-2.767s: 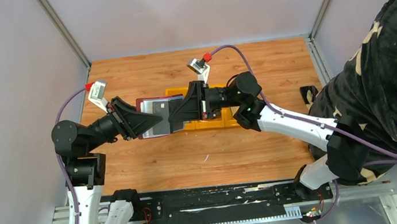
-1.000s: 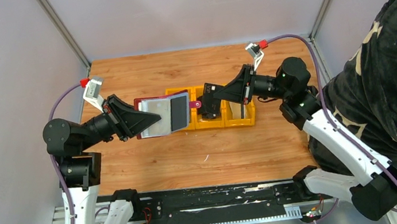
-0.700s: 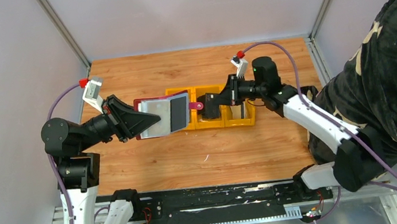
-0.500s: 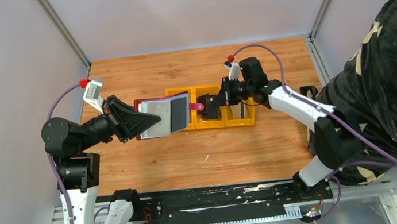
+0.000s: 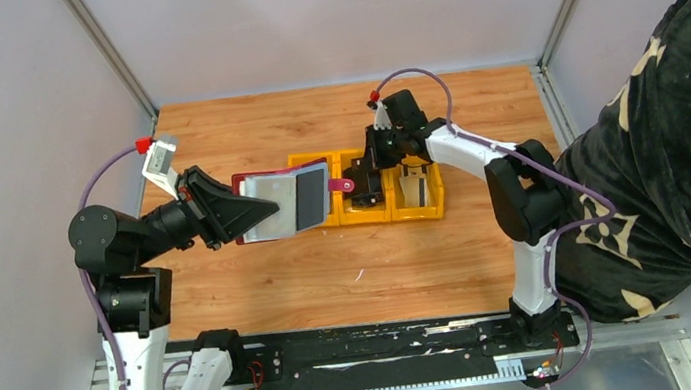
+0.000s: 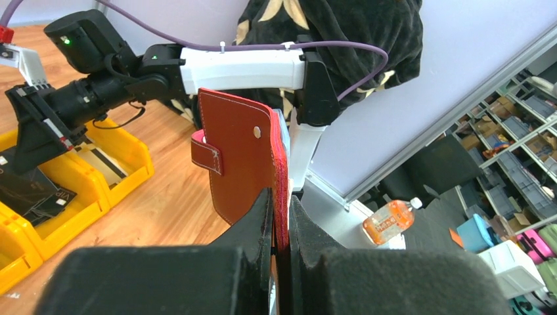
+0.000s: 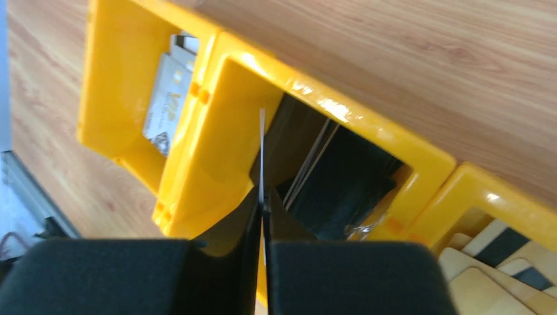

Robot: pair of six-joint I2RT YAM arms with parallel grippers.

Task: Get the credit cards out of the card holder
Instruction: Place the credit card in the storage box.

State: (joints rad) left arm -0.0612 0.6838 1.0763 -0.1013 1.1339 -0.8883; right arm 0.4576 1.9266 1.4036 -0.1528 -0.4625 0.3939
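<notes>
Pale card [image 7: 165,98], print perhaps unreadable

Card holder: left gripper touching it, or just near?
Touching. The left wrist view shows the left gripper shut on the lower edge of the card holder, one finger pressed flat against each face with no gap on either side.

The dark red card holder [image 5: 272,205] stood open and upright, pinched in the left tool [image 6: 280,200], while dark credit cards [image 7: 341,184] lay in the yellow bin [image 7: 197,157] at its three o'clock, one edge-on in the right tool [image 7: 261,200].
</notes>
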